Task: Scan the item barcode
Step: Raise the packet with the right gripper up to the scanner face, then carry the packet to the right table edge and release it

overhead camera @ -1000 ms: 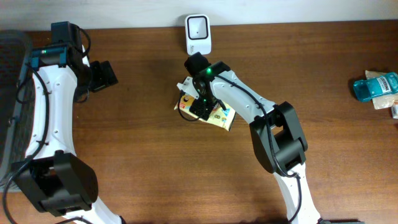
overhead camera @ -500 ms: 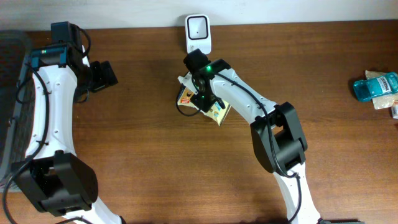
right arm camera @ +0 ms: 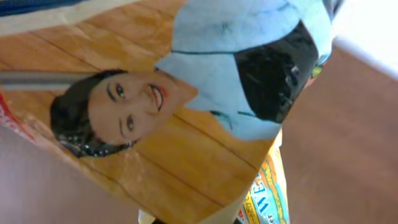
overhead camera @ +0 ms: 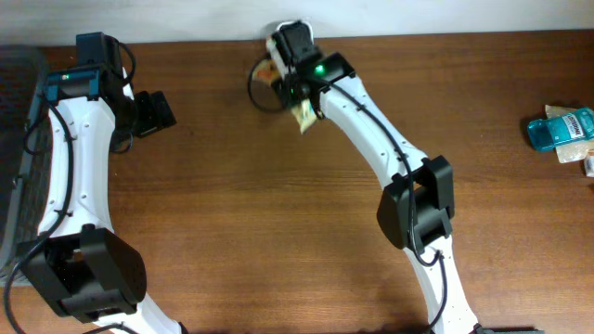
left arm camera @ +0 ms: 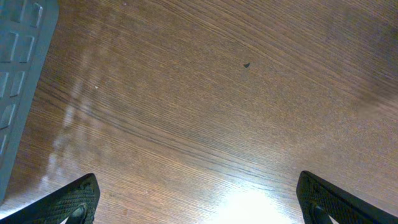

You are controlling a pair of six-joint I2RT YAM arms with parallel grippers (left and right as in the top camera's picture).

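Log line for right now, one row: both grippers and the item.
left gripper: open, empty, over bare table | right gripper: shut on packet, at table's far edge | barcode: not visible in any view

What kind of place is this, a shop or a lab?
Probably a lab bench staged as a checkout: a white robot arm over a brown wooden table holding a colourful printed packet, a grey plastic crate alongside.

I see a dark brown wood-grain worktop, a pale wall along its far edge, a grey gridded bin at left; bright glare on the wood.
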